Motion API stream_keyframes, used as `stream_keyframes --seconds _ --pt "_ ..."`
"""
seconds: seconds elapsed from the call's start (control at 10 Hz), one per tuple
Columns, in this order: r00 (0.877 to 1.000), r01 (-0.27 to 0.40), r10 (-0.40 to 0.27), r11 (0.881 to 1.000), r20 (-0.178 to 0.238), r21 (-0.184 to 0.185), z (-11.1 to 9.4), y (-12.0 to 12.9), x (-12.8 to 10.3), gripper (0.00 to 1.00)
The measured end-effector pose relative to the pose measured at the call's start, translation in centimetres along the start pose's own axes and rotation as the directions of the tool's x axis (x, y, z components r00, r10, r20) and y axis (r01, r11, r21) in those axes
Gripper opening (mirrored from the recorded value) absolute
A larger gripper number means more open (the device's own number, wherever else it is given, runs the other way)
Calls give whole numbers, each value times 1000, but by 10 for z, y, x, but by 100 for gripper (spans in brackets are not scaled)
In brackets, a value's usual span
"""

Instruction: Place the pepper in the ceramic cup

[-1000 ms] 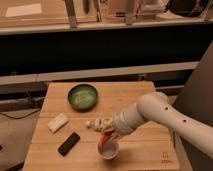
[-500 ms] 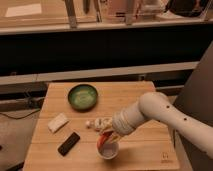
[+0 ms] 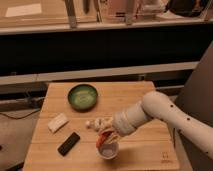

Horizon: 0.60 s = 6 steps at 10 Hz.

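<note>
The small white ceramic cup (image 3: 109, 149) stands near the front edge of the wooden table (image 3: 135, 95). The orange-red pepper (image 3: 102, 139) hangs tilted over the cup's left rim, its lower end at or just inside the rim. My gripper (image 3: 105, 132) is right above the cup at the end of the white arm (image 3: 160, 107), which reaches in from the right. The gripper is at the pepper's upper end. A white patterned bottle-like object (image 3: 95, 123) lies just behind the gripper.
A dark-green bowl (image 3: 82, 96) sits at the back left of the table. A white flat block (image 3: 58, 122) and a black flat bar (image 3: 68, 143) lie at the left front. A dark shelf runs behind the table.
</note>
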Motion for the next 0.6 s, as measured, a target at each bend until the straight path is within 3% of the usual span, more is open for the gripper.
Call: stream_keyframes --seconds 0.6 --pt "992 -79 76 997 102 19 12 8 -14 1"
